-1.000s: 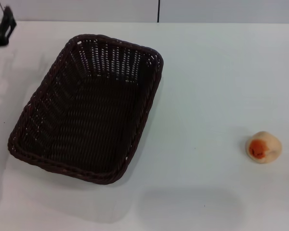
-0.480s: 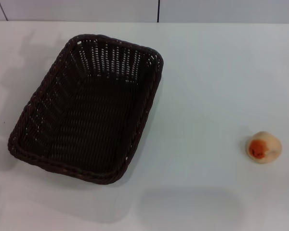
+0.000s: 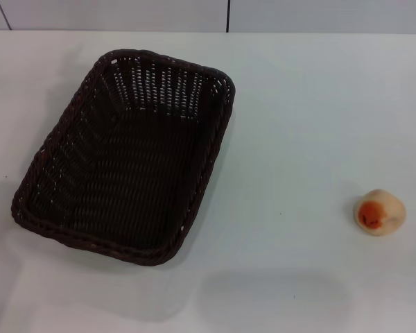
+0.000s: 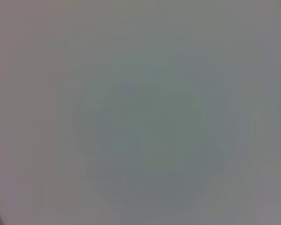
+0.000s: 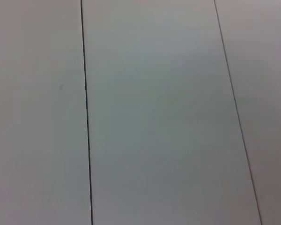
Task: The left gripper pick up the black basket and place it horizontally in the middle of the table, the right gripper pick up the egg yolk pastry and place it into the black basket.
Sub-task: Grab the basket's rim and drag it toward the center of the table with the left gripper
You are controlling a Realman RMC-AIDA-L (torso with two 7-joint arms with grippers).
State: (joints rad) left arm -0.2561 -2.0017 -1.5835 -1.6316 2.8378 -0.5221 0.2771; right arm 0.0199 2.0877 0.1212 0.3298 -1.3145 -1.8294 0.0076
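head view shows the black basket (image 3: 125, 156) lying on the white table (image 3: 298, 125), left of the middle, its long side running from near left to far right at a slant, open side up and empty. the egg yolk pastry (image 3: 379, 212) sits well apart from it at the near right, resting on the table with its orange spot turned toward the left. neither the left gripper nor the right gripper shows in any view, so the state of their jaws cannot be told. both wrist views show only plain pale surface.
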